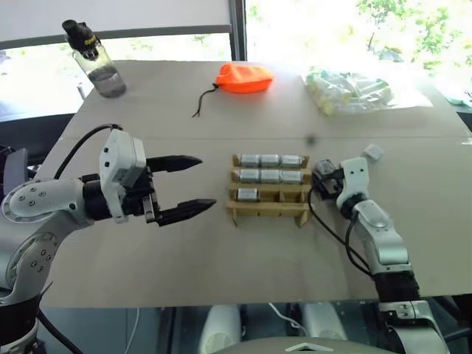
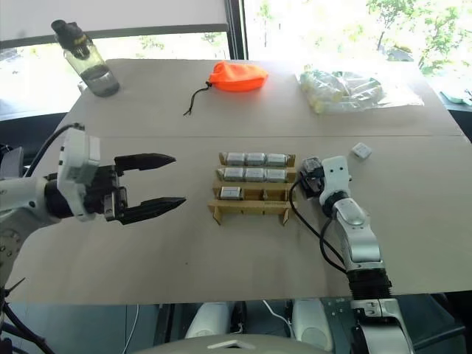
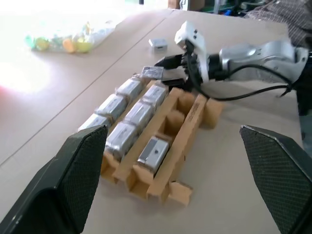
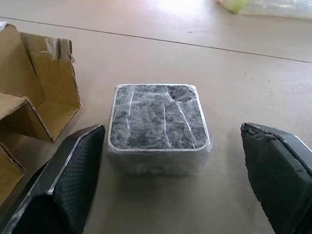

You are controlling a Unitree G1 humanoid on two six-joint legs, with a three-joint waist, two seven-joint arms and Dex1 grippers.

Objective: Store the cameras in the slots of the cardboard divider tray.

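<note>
While unheld — camera (image 4: 157,127) between spread right fingers (image 4: 73,178)

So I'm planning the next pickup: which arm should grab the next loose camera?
Probably the right. Its open fingers already flank a wrapped camera lying beside the cardboard divider tray. The left gripper hovers open on the tray's other side.

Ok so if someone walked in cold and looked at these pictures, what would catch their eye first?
Probably the cardboard tray mid-table, its two far rows packed with wrapped silver cameras and one more in the third row. Next, the right gripper, open, low on the table with a loose camera lying between its fingers, right beside the tray. The bright orange pouch at the far edge stands out too.
</note>
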